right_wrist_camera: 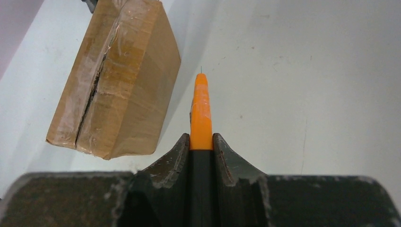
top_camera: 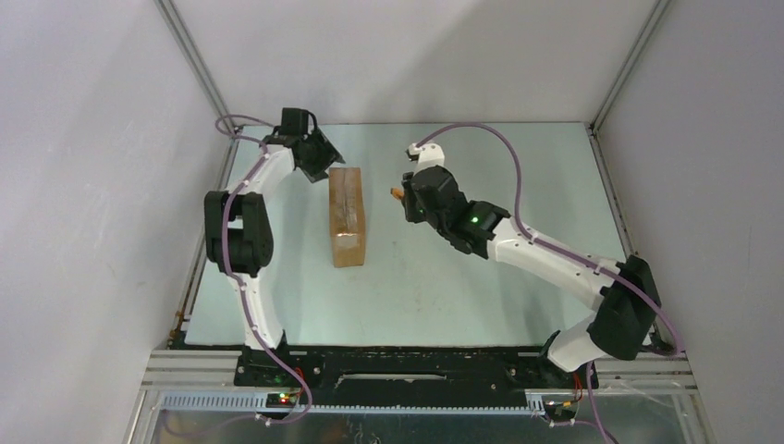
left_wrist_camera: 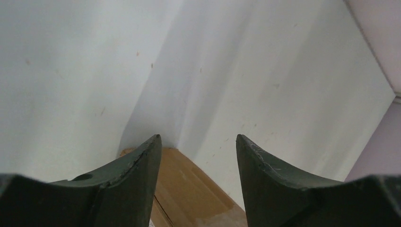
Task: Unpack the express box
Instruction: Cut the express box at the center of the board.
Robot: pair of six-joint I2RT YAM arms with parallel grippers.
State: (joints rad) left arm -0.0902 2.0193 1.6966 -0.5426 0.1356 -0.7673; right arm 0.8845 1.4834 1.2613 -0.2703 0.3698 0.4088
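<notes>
The express box (top_camera: 347,216), brown cardboard with clear tape, lies lengthwise on the table left of centre. Its taped top seam shows a dark slit in the right wrist view (right_wrist_camera: 113,80). My left gripper (top_camera: 319,159) is open at the box's far end, and a corner of the box (left_wrist_camera: 189,189) shows between its fingers. My right gripper (top_camera: 404,198) is shut on the orange-and-black utility knife (right_wrist_camera: 201,111), held to the right of the box with a thin blade tip pointing away from the wrist. The shipping label is not visible.
The pale table (top_camera: 481,277) is enclosed by white walls on the left, back and right, with metal frame posts at the back corners. The arm bases sit on a black rail (top_camera: 416,365) at the near edge.
</notes>
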